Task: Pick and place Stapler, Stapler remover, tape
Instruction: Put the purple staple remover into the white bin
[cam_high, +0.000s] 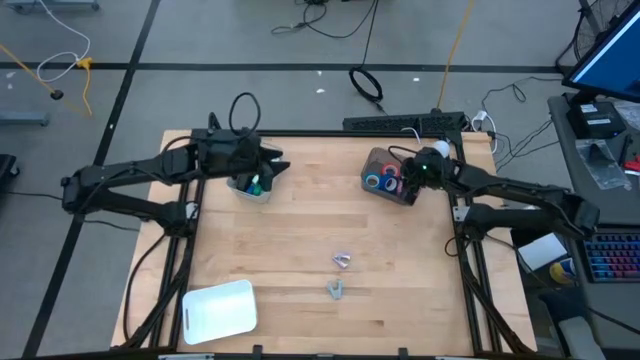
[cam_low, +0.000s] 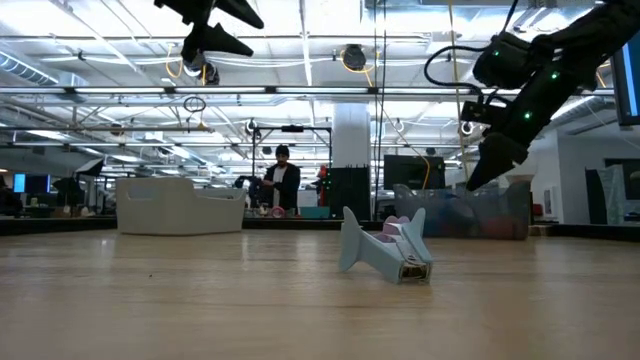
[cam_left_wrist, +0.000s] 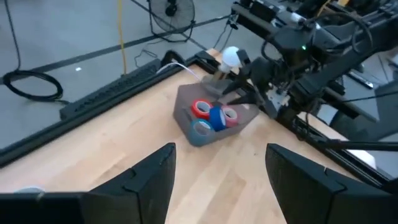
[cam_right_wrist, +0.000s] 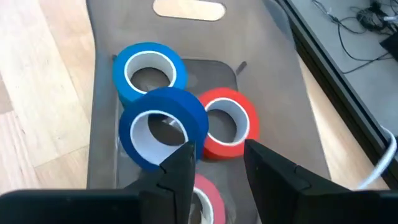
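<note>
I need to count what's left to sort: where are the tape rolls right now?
The tape rolls lie in the grey bin at the table's far right in the high view, directly under the right pincer.

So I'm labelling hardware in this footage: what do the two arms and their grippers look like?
Both arms are black, jointed, tubular links with black cables looped along them. The left arm ends in the left gripper, two broad, dark wedge-shaped fingers. The right arm shows small green lights near its wrist, and the right gripper has the same dark, angular fingers. No printed markings are visible.
</note>
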